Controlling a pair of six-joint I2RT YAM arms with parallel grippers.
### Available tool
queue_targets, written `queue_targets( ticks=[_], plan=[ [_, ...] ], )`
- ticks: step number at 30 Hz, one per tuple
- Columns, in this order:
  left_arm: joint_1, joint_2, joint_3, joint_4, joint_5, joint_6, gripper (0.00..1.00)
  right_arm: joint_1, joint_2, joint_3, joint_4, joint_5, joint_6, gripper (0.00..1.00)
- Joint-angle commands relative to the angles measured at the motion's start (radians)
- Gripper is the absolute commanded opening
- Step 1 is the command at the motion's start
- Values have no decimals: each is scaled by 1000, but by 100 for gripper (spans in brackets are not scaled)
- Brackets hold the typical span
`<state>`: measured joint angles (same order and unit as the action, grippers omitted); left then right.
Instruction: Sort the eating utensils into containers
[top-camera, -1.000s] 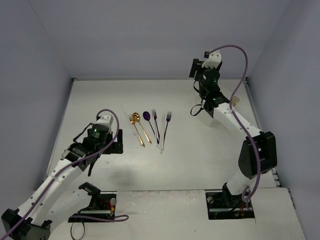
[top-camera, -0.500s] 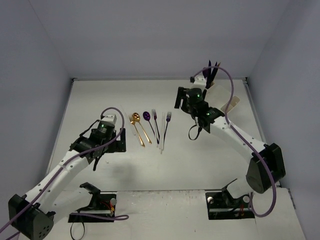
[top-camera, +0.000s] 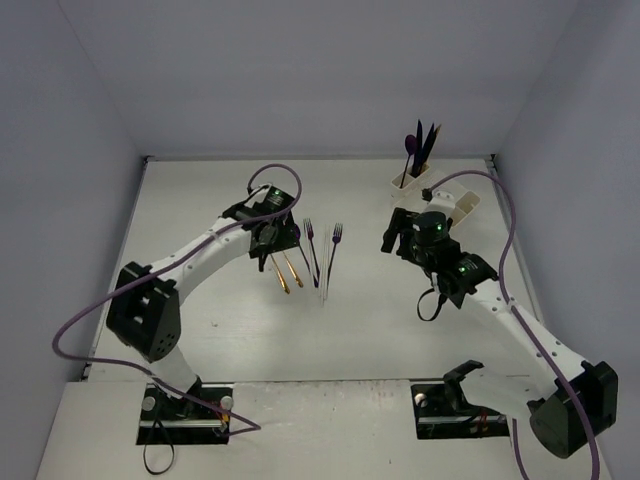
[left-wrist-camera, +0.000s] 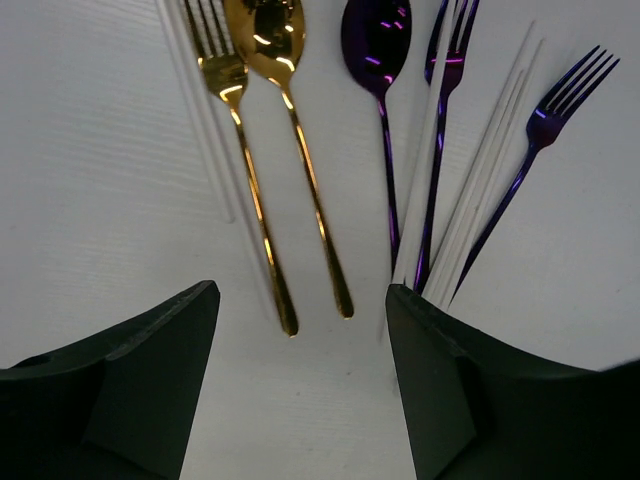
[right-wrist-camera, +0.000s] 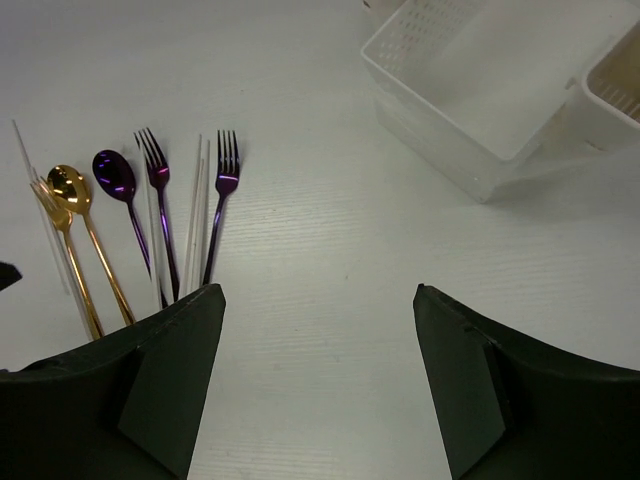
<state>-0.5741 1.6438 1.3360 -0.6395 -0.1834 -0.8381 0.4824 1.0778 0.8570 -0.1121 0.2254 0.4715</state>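
Gold, purple and clear utensils (left-wrist-camera: 305, 170) in a row mid-table, heads toward 12 o'clock; dark utensils (top-camera: 411, 145) upright in a cup (top-camera: 408, 185) at 2 o'clock, tray (top-camera: 465, 205) beside it. Left gripper (left-wrist-camera: 300, 300) over the gold handles, jaws apart, empty. Right gripper (right-wrist-camera: 318, 295) at 3 o'clock, likewise spread, empty.

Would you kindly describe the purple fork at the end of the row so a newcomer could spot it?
On the table, find the row that has the gold spoon near one end. Go to the opposite end, past the white plastic pieces. The purple fork there is last in the row, while the other purple fork lies next to the purple spoon.
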Motion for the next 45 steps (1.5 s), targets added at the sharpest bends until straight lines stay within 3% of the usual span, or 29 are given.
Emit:
queue_targets(
  ticks=[1, 8, 15, 32, 37, 40, 42, 45],
  plan=[
    [-37, 131, 149, -28, -87, -111, 59, -57, -81, -43, -48, -88, 0, 74],
    [-38, 303, 276, -68, -128, -150, 48, -106, -195, -105, -94, -165, 1, 74],
    [-31, 362, 315, -112, -173, -177, 48, -110, -245, -150, -110, -216, 9, 74],
    [2, 488, 363, -114, -137, -191, 42, -113, -248, -168, -123, -262, -36, 74],
    [7, 502, 361, -114, -137, -192, 26, -111, -240, -164, -124, -265, -39, 75],
    [8, 494, 356, -112, -134, -187, 7, -111, -239, -159, -124, -262, -45, 75],
    [8, 476, 360, -112, -140, -168, 0, -111, -234, -152, -124, -262, -49, 75],
    [1, 418, 373, -112, -175, -128, 0, -112, -221, -132, -124, -266, -56, 75]
  ],
)
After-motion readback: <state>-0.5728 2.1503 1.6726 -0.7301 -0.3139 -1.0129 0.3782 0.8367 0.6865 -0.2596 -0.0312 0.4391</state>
